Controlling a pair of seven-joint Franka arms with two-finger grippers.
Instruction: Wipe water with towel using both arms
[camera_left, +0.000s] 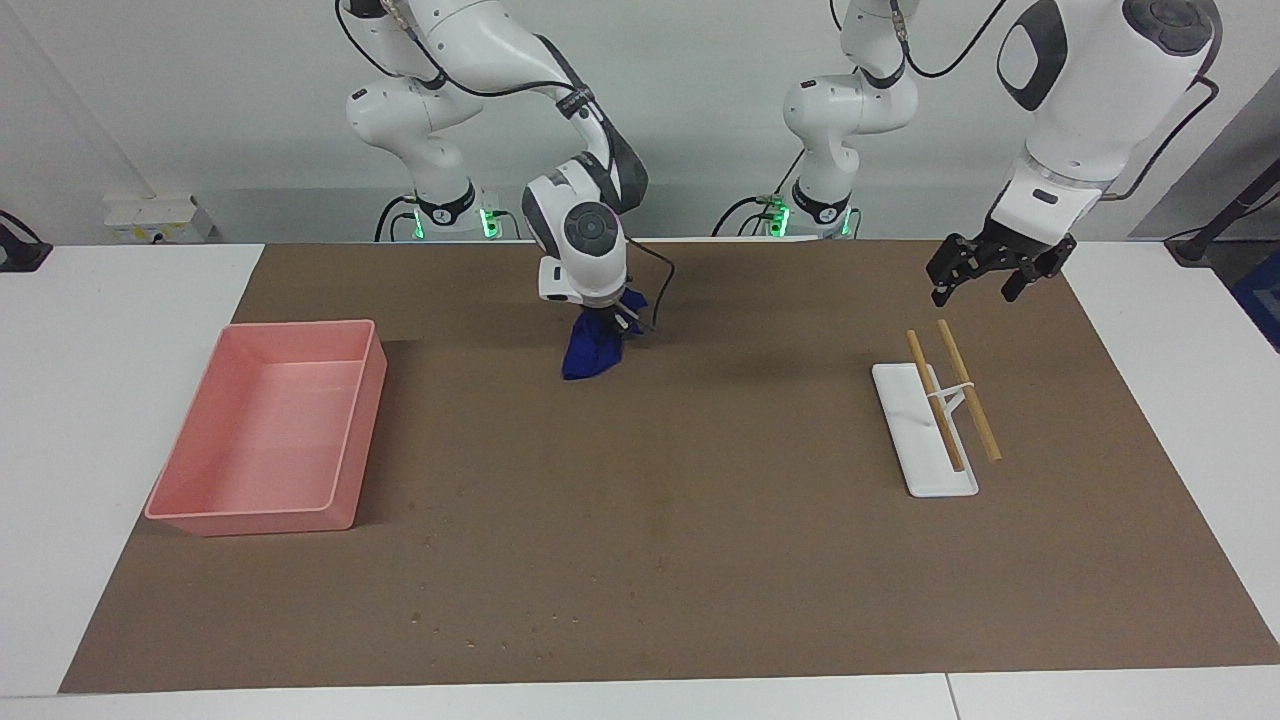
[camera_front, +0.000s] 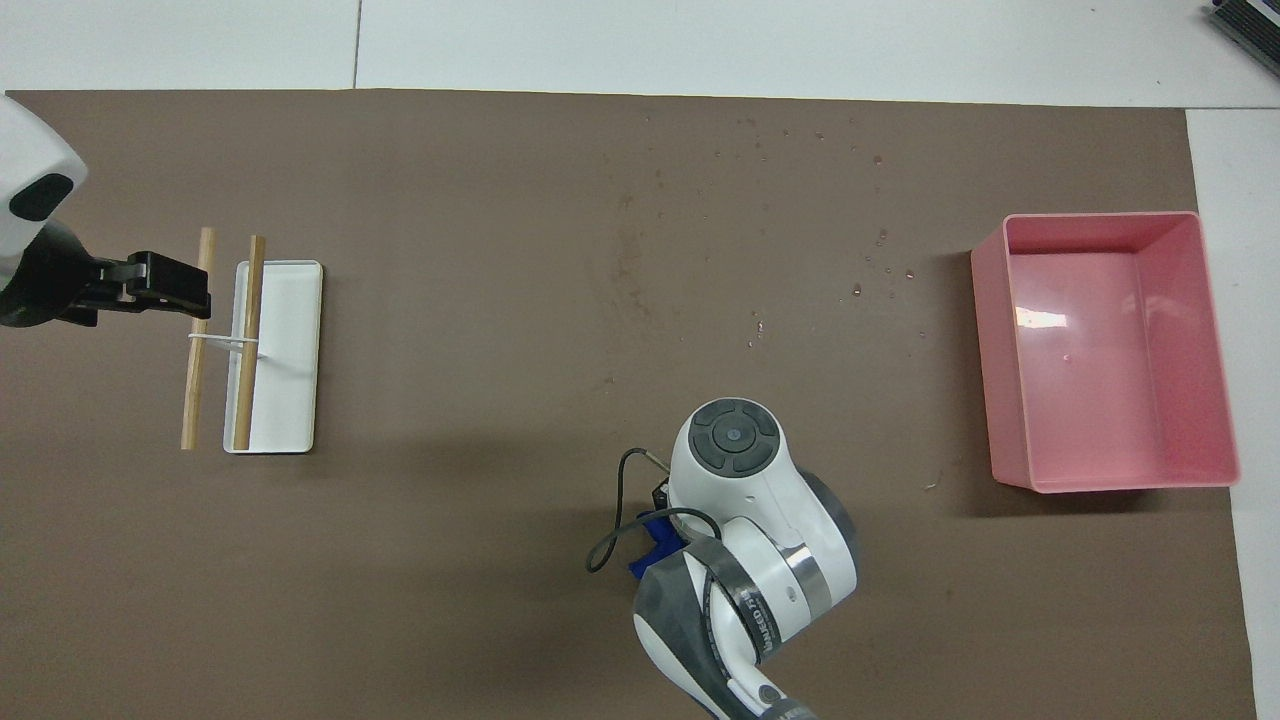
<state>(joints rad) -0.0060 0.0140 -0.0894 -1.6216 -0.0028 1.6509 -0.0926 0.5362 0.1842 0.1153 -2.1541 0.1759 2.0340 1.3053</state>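
Holding the towel (camera_left: 592, 352) tight in my right gripper (camera_left: 612, 322), I drag it on the brown mat (camera_left: 700, 520), close to my end. My left gripper (camera_left: 985, 268) waits, fingers apart, over the sticks (camera_left: 950, 395). Water drops (camera_front: 880, 265) seem to lie near the pink tray (camera_left: 200, 515), so next I push the towel there.
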